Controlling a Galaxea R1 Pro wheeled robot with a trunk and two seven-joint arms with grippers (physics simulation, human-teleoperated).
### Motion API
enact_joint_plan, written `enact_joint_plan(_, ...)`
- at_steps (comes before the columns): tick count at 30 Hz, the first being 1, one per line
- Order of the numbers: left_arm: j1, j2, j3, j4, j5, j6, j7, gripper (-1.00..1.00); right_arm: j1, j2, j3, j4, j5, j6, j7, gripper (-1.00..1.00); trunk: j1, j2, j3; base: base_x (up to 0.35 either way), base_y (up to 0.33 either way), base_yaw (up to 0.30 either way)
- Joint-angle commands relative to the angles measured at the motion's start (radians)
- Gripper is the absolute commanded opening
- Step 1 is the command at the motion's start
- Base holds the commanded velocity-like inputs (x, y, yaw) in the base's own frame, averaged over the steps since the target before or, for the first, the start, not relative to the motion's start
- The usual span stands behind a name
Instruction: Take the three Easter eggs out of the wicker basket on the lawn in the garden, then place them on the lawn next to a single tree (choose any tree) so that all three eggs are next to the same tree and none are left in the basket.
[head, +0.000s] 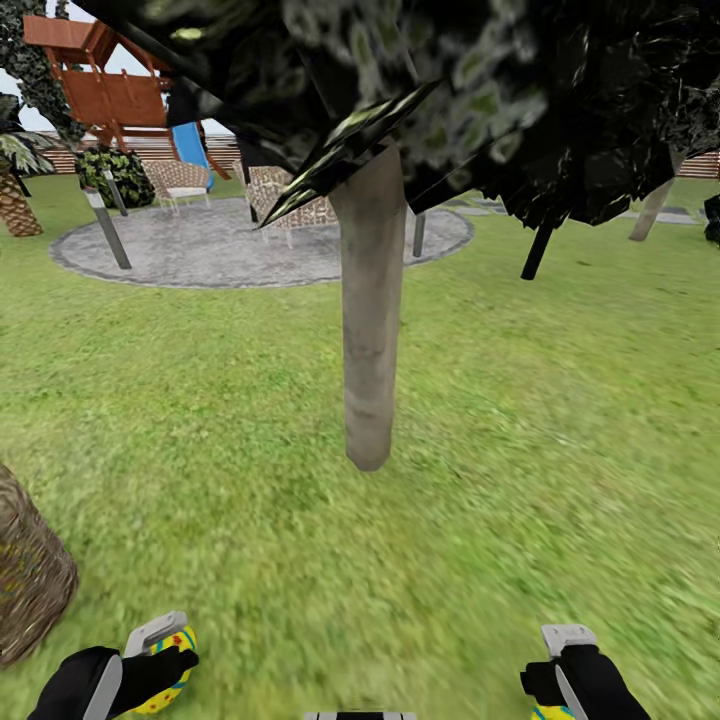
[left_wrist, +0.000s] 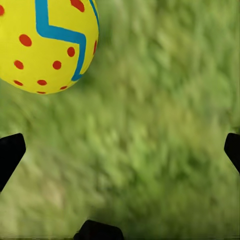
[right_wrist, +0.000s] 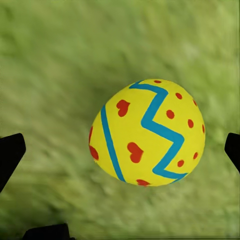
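While facing tree (head: 370, 330) | left gripper (head: 160, 655) pinches egg (head: 172, 668) | right gripper (head: 562, 680) pinches second egg (right_wrist: 147, 132) | basket (head: 25, 570) left.

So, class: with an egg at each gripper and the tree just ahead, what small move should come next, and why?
Probably roll a little closer to the tree, then lower both eggs. The left gripper carries an egg, and the right gripper has one too, over the lawn, with open grass between them and the trunk.
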Motion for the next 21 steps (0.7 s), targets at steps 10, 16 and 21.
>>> enact_joint_plan(10, 0.0, 0.0, 0.002, 0.0, -0.003, 0.005, -0.005, 1.0, 0.0, 0.0, 0.0, -0.001, 0.002, 0.005, -0.002, 1.0, -0.005, 0.002, 0.038, -0.024, 0.0, 0.0)
enact_joint_plan(16, 0.0, 0.0, 0.002, 0.001, -0.003, 0.005, -0.006, 1.0, 0.0, 0.0, 0.0, -0.001, 0.002, 0.005, -0.002, 1.0, -0.008, 0.003, 0.061, -0.019, 0.002, 0.0)
enact_joint_plan(21, 0.0, 0.0, 0.002, 0.001, -0.003, 0.005, -0.006, 1.0, 0.0, 0.0, 0.0, -0.001, 0.002, 0.005, -0.002, 1.0, -0.01, 0.005, 0.081, -0.282, 0.042, 0.0)
